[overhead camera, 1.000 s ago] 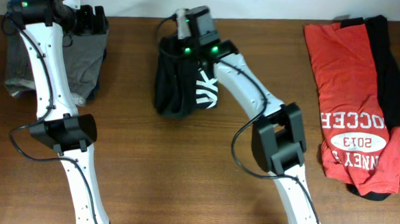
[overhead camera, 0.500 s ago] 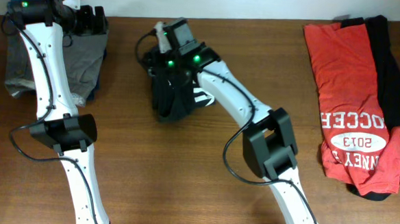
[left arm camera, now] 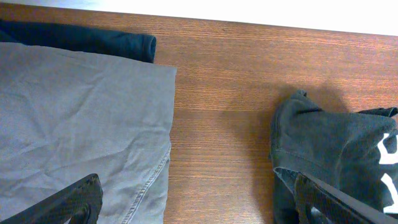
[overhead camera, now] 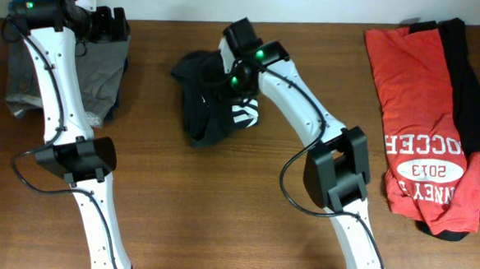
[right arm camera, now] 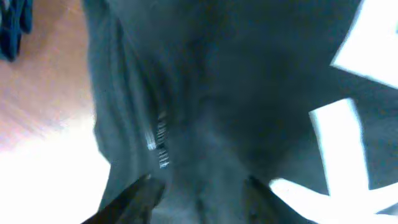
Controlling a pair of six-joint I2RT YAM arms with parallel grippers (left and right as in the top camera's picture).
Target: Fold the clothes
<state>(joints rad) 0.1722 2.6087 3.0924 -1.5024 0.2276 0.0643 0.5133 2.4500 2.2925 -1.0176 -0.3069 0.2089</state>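
Note:
The black T-shirt with white block letters [overhead camera: 217, 108] lies in a crumpled heap at the middle back of the table. My right gripper [overhead camera: 225, 74] is down at the heap's upper right. In the blurred right wrist view its fingers [right arm camera: 144, 194] stand partly apart with the black cloth [right arm camera: 249, 93] between and behind them; I see no firm pinch. My left gripper [overhead camera: 106, 24] hangs wide open at the back left, holding nothing. Its wrist view shows the shirt's edge [left arm camera: 336, 149] at the right. A red printed T-shirt [overhead camera: 422, 119] lies on another black one [overhead camera: 473, 89] at the right.
A folded grey garment [overhead camera: 95, 69] lies under the left arm at the back left, with a dark blue cloth [left arm camera: 81, 38] showing beyond its far edge. Bare wood [left arm camera: 217, 124] separates it from the black shirt. The table's back edge runs just behind both grippers.
The right gripper carried the bunched shirt left, let it drop into a looser heap, then drew back right and came down on its upper right with the jaws narrowing. The left arm stayed still.

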